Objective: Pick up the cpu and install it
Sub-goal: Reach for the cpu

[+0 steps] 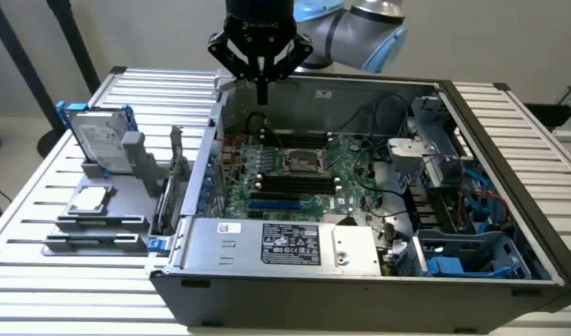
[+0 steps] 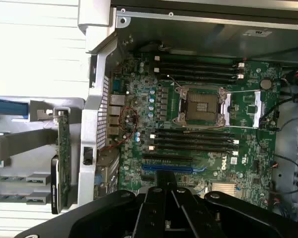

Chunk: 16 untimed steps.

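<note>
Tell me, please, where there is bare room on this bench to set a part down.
Bare slats of the table lie nearer the camera than the grey fixture, beside the computer case. Another free strip runs along the case's side at the exterior view's right. Crowded: the fixture, with the hard drive and cpu, and the case's inside.

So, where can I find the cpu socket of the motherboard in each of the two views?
Exterior view: the cpu socket is the metal-framed square in the middle of the green motherboard, inside the open case.
Wrist view: the cpu socket lies between two banks of black memory slots.
Shared landmark: the blue slot, just beyond one memory bank from the socket.
</note>
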Available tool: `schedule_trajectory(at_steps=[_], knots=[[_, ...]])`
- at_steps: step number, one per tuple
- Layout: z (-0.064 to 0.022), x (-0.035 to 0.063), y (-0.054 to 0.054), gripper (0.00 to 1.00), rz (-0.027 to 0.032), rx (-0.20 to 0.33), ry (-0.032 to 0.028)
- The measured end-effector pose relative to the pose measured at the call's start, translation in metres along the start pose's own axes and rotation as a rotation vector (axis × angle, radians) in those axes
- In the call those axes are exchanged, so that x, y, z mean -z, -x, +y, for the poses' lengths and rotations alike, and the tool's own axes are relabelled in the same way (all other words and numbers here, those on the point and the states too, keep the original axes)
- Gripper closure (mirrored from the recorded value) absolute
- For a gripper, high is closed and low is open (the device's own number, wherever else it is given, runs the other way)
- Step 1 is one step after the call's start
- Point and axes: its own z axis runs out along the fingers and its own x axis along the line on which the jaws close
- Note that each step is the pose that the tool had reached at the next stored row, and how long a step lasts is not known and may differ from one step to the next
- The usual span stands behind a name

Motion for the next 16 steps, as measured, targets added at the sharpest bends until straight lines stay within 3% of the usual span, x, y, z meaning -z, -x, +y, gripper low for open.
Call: schedule_trajectory(at_steps=[16], knots=[[0.0,0.0,-0.0017,0.89,0.0002,0.004,0.0002]])
